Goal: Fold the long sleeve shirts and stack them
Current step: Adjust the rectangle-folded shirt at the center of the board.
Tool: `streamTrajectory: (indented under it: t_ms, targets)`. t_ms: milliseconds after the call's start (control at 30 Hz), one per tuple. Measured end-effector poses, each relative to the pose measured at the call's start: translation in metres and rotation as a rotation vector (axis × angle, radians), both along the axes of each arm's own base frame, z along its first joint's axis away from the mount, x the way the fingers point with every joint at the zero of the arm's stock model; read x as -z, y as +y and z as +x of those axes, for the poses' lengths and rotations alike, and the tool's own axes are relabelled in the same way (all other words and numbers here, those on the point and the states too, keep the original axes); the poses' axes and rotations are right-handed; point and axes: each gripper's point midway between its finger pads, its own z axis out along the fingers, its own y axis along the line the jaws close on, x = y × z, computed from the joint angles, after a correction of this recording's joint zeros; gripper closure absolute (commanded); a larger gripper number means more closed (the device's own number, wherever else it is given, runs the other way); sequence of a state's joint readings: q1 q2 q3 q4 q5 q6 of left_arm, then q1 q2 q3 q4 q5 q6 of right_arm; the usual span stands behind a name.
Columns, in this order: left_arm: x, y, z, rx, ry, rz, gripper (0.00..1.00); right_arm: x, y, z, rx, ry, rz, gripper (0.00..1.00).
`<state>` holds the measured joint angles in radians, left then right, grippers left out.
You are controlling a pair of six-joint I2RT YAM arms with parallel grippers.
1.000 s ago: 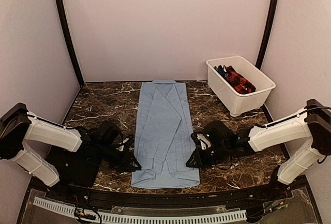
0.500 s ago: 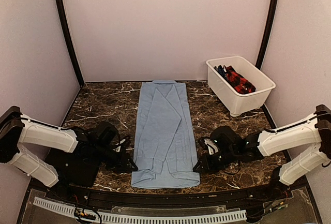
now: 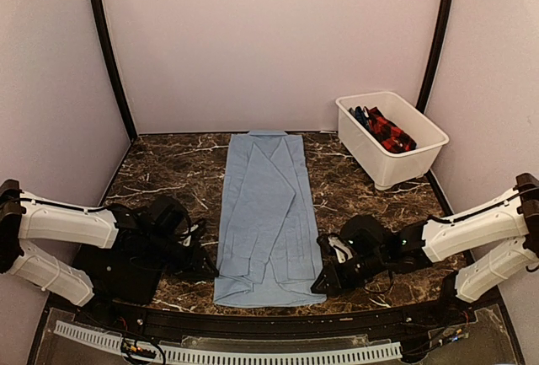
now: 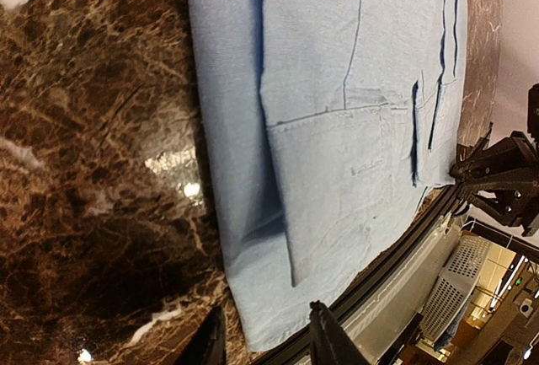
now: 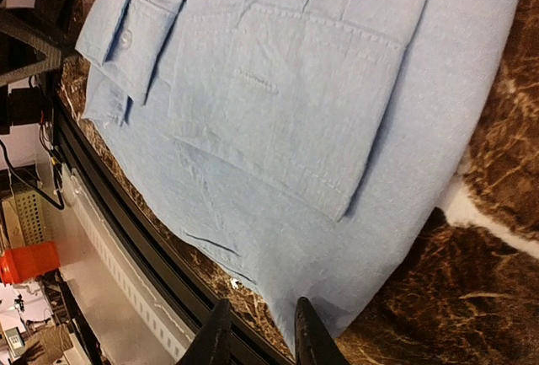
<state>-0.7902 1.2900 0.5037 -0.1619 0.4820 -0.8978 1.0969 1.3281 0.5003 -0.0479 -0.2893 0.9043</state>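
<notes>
A light-blue long sleeve shirt [image 3: 265,213] lies flat in a narrow lengthwise strip on the marble table, sleeves folded in, hem at the near edge. My left gripper [image 3: 205,269] sits low at the shirt's near-left corner, open. In the left wrist view the shirt [image 4: 337,129] has that corner lying between the spread fingertips of the left gripper [image 4: 265,341]. My right gripper [image 3: 323,283] is low at the near-right corner, open. In the right wrist view the shirt [image 5: 295,112] reaches down to the right gripper [image 5: 259,336]. More shirts [image 3: 387,131], red-black checked and dark blue, lie in the bin.
A white plastic bin [image 3: 404,158] stands at the back right. A flat black mat [image 3: 118,276] lies under the left arm. The black rail of the table's near edge [image 3: 269,323] runs just in front of both grippers. Dark marble tabletop [image 3: 168,171] flanks the shirt.
The right gripper has slid toward the near edge along the shirt's side, ending at its bottom corner. The shirt has not moved.
</notes>
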Motion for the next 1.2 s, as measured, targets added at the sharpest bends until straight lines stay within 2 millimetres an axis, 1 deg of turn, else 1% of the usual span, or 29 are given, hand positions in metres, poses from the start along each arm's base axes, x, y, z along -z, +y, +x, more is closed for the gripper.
streamTrajectory:
  t_ms: [100, 200, 333, 433, 500, 633, 700, 833, 967, 1067, 1200]
  targets:
    - [0.001, 0.001, 0.0, -0.006, 0.006, 0.008, 0.67, 0.01, 0.001, -0.012, -0.025, 0.027, -0.013, 0.76]
    - [0.002, 0.003, -0.001, -0.011, 0.008, 0.015, 0.67, 0.021, -0.002, -0.021, -0.034, 0.059, -0.018, 0.77]
    - [0.003, 0.004, 0.0, -0.016, 0.006, 0.021, 0.66, 0.018, -0.001, -0.024, -0.024, 0.072, -0.007, 0.75]
    - [0.002, 0.005, 0.002, -0.026, -0.002, 0.026, 0.64, 0.009, -0.007, -0.023, -0.006, 0.062, -0.007, 0.71]
    - [-0.002, 0.005, 0.003, -0.032, -0.015, 0.021, 0.63, -0.002, -0.01, -0.02, 0.014, 0.038, 0.005, 0.7]
    - [-0.008, 0.005, 0.009, -0.052, -0.031, -0.002, 0.62, -0.014, -0.014, -0.01, 0.052, 0.015, 0.027, 0.65]
    - [-0.01, 0.007, 0.015, -0.068, -0.035, -0.011, 0.61, -0.013, -0.018, -0.004, 0.076, 0.013, 0.019, 0.62]
    - [-0.008, 0.011, 0.023, -0.089, -0.037, -0.012, 0.58, -0.011, -0.024, 0.011, 0.12, 0.012, 0.011, 0.58]
    - [-0.002, 0.008, 0.023, -0.077, -0.017, -0.02, 0.58, -0.009, -0.026, 0.022, 0.155, 0.011, 0.032, 0.56]
    - [0.003, 0.004, 0.022, -0.062, 0.005, -0.031, 0.57, -0.003, -0.026, 0.025, 0.164, 0.018, 0.035, 0.56]
    - [0.008, 0.003, 0.018, -0.053, 0.022, -0.035, 0.58, 0.006, -0.025, 0.023, 0.158, 0.034, 0.039, 0.56]
